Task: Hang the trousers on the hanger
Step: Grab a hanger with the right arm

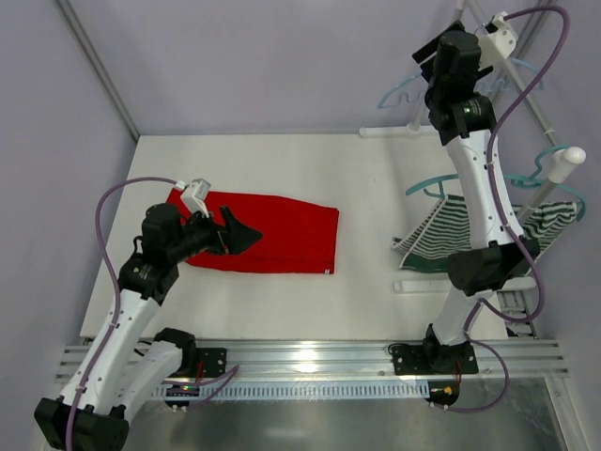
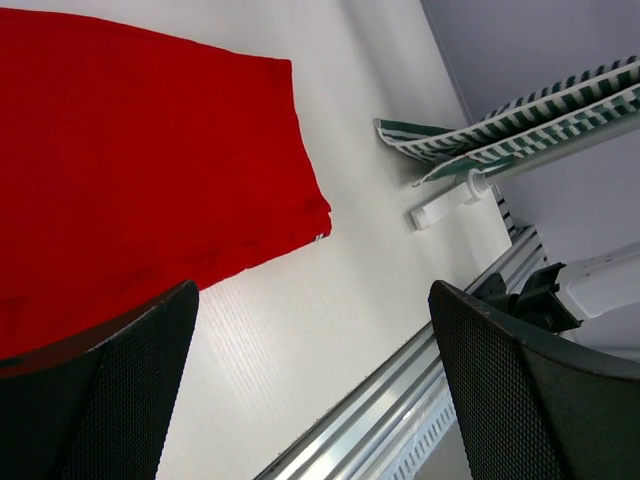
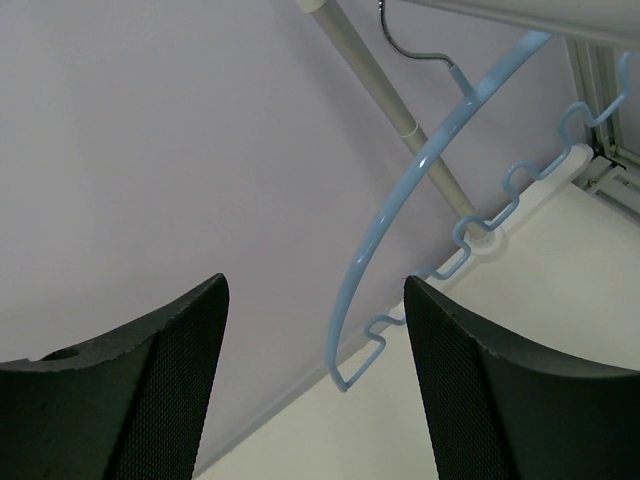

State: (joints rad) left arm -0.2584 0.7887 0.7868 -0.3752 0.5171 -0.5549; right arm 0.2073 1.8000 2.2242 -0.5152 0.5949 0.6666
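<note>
Right arm [image 1: 481,188] upright, near hanger [image 3: 381,219]

Pale lilac walls [image 1: 282,56] enclose a white table [image 1: 376,178] (aluminium rail [image 1: 319,351] along its near edge), evenly lit.

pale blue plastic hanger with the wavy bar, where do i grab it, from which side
Probably the smooth arched arm, straight on with the right gripper: the pale blue plastic hanger hangs by its hook, that thin arm lies ahead of the open jaws, the wavy bar is uneven.

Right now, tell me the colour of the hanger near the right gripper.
The hanger is pale blue, seen best in the right wrist view.
</note>
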